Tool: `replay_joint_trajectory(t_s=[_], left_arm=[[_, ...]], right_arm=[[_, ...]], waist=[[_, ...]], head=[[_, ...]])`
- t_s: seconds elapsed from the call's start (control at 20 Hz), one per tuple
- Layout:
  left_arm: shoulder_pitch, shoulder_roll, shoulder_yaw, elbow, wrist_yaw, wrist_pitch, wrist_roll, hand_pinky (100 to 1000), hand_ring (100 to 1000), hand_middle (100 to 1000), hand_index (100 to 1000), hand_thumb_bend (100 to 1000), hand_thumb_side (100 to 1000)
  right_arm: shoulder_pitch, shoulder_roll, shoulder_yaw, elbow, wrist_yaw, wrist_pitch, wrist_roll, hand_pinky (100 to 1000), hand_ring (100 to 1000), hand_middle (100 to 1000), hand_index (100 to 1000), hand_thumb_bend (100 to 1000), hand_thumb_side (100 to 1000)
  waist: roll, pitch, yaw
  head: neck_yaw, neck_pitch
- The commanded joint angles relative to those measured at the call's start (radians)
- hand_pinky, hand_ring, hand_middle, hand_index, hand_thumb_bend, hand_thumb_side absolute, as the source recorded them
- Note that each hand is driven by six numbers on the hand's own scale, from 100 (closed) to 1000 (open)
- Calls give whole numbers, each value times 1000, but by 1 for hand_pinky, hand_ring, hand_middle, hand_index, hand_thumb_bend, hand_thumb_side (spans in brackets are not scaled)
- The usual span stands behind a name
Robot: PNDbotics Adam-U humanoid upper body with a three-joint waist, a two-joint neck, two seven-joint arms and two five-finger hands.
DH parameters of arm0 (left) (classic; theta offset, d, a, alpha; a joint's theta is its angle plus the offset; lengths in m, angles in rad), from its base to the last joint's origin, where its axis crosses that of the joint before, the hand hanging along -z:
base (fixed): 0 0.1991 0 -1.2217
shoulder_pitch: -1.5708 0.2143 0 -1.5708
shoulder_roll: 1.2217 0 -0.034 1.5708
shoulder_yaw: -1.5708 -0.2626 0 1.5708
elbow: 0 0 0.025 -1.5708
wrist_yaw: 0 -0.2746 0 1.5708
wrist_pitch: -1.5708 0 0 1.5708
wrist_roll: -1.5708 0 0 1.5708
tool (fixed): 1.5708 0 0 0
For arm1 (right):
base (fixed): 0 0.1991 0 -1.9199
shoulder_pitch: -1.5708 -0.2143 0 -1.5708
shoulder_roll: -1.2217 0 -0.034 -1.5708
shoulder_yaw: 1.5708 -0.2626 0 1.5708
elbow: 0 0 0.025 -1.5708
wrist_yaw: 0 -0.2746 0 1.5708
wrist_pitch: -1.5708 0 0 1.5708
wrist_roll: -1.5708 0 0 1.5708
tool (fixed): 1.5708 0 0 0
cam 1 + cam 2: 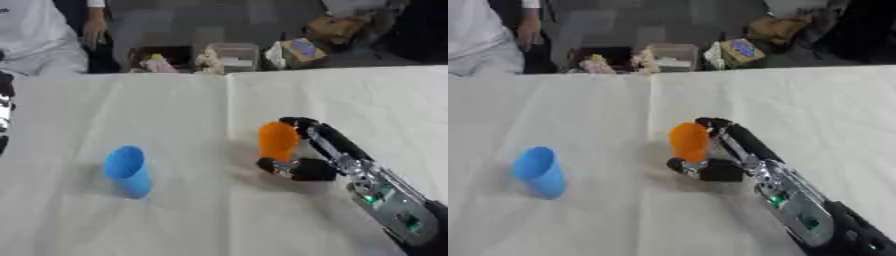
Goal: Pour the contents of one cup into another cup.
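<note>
An orange cup [278,141] stands near the middle of the white table [219,225]. My right hand [306,150] comes in from the lower right and is curled round it, fingers behind the cup and thumb at its base. A blue cup [129,170] stands alone on the left part of the table, open end up, well apart from the hand. What is inside either cup does not show. At the far left edge a dark strip [5,112] of my left arm shows; its hand cannot be made out.
Beyond the table's far edge lie boxes and bags with small items [227,57] on the floor. A person in white [35,35] sits at the far left. A crease [229,125] runs down the tablecloth's middle.
</note>
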Motion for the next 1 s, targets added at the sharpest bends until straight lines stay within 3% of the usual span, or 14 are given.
replay_joint_trajectory(t_s=[0.05, 0.75, 1.0], left_arm=[[-15, 18, 4, -18, 3, -2, -5, 619, 783, 831, 935, 100, 903], [-17, 15, 3, -18, 5, -7, -11, 618, 783, 833, 936, 100, 906], [-18, 13, 1, -18, 6, -10, -14, 619, 784, 834, 936, 100, 907]], right_arm=[[-11, -18, 3, -27, 10, 7, 1, 852, 822, 835, 945, 691, 719], [-35, -7, 22, -46, 44, 20, 21, 861, 832, 843, 950, 696, 725], [-39, -2, 23, -45, 37, 24, 13, 824, 801, 823, 938, 690, 714]], waist=[[-2, -22, 0], [-11, -24, 5], [-12, -23, 7]], head=[[-1, -15], [-9, -22], [-10, -26]])
